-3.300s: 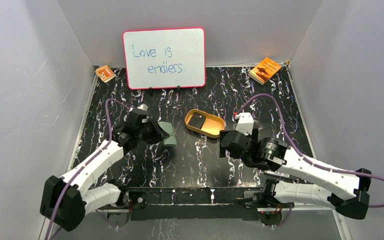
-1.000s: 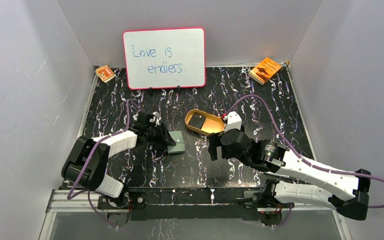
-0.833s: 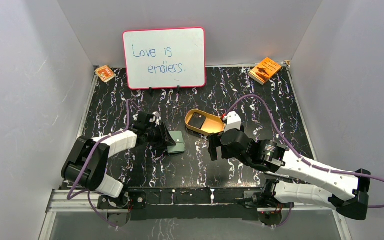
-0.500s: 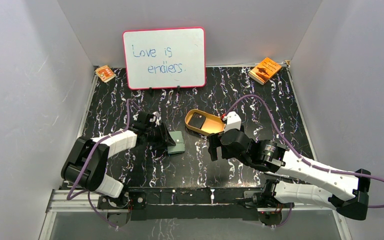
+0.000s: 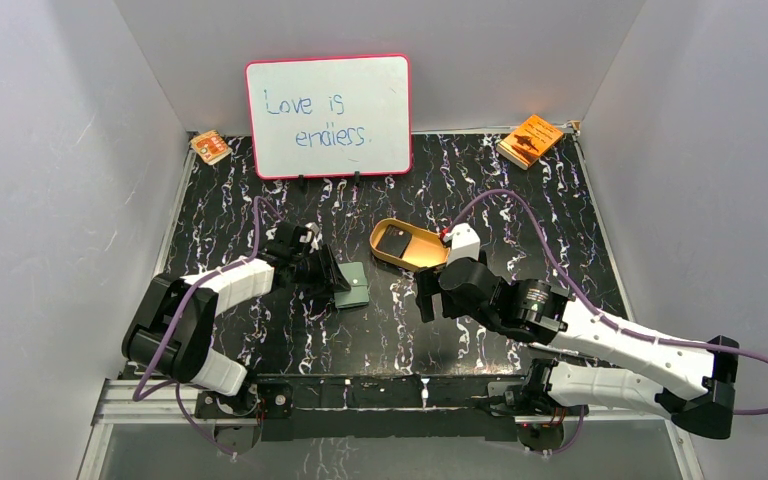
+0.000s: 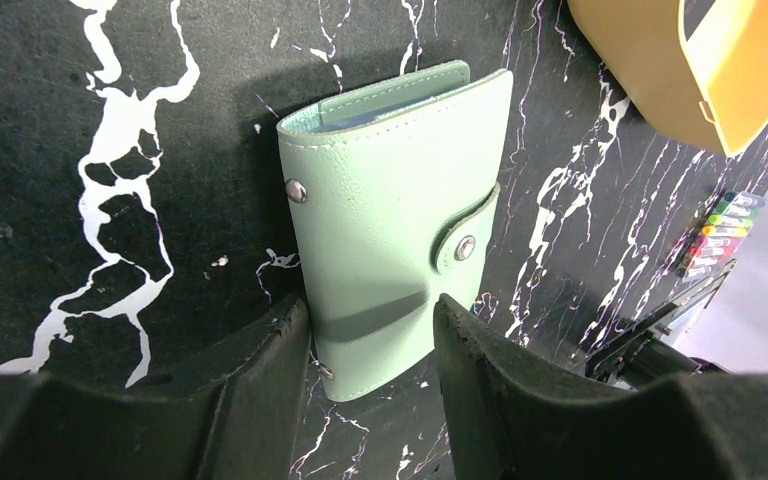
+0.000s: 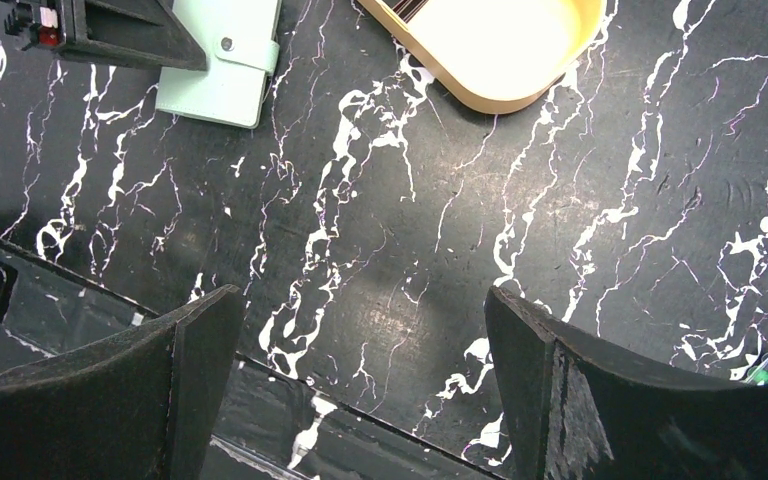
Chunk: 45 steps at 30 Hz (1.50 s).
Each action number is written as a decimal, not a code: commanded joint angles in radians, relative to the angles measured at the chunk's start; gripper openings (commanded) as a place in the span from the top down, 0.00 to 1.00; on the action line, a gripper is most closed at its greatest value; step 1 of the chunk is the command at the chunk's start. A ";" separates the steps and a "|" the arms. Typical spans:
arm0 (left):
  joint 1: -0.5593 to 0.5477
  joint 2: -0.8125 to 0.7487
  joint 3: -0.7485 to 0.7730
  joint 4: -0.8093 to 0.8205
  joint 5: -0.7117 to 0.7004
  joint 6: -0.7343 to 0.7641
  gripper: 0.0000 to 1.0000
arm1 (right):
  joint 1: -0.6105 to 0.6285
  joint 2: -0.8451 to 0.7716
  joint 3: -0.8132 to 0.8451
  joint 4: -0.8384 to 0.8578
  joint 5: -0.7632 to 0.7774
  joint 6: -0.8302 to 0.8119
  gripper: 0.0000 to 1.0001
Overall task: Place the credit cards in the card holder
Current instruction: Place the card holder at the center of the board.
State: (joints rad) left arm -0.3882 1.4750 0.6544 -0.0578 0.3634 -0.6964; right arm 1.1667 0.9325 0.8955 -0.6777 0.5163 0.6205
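Note:
The card holder (image 5: 354, 285) is a sage-green snap wallet, lying shut and flat on the black marble table left of centre. My left gripper (image 5: 336, 277) stands at its near end. In the left wrist view the fingers (image 6: 270, 350) are parted, astride that end of the card holder (image 6: 390, 220), with a small gap at the right finger. One dark credit card (image 5: 394, 241) lies in the tan oval tray (image 5: 430, 262). My right gripper (image 5: 426, 292) hangs wide open over bare table just in front of the tray, and the right wrist view shows nothing in the gripper (image 7: 360, 300).
A whiteboard (image 5: 328, 115) stands at the back. Orange booklets lie in the back left corner (image 5: 210, 147) and the back right corner (image 5: 530, 140). The table's front rail (image 7: 290, 400) runs along the near edge. White walls close in three sides.
Since the oldest frame the left arm has lowered the card holder flat onto the table and the right gripper has moved in toward the tray. Over the last second the left jaws have widened slightly.

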 commanded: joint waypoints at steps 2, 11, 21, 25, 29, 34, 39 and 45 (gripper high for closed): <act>0.005 -0.025 0.005 -0.082 -0.054 0.040 0.53 | 0.001 0.008 0.035 0.024 0.011 -0.013 0.02; 0.006 -0.038 0.000 -0.121 -0.097 0.057 0.52 | 0.000 0.018 0.040 0.020 0.020 -0.018 0.02; 0.006 -0.066 -0.005 -0.183 -0.180 0.063 0.49 | 0.001 0.013 0.036 0.015 0.020 -0.019 0.02; 0.006 -0.129 -0.014 -0.195 -0.222 0.047 0.48 | 0.001 0.007 0.032 0.015 0.017 -0.017 0.01; 0.006 -0.175 -0.028 -0.215 -0.276 0.040 0.47 | 0.001 0.008 0.030 0.023 0.017 -0.018 0.02; 0.006 -0.134 -0.025 -0.212 -0.263 0.045 0.51 | 0.001 0.021 0.035 0.033 0.009 -0.018 0.02; 0.005 -0.075 -0.005 -0.170 -0.199 0.048 0.68 | 0.000 0.039 0.044 0.032 -0.002 -0.013 0.02; 0.003 -0.044 -0.001 -0.095 -0.088 0.041 0.72 | 0.001 0.047 0.051 0.032 0.002 -0.015 0.02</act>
State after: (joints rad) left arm -0.3870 1.4048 0.6441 -0.1780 0.1917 -0.6624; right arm 1.1667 0.9798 0.8959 -0.6777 0.5091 0.6086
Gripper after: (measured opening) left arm 0.284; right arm 0.982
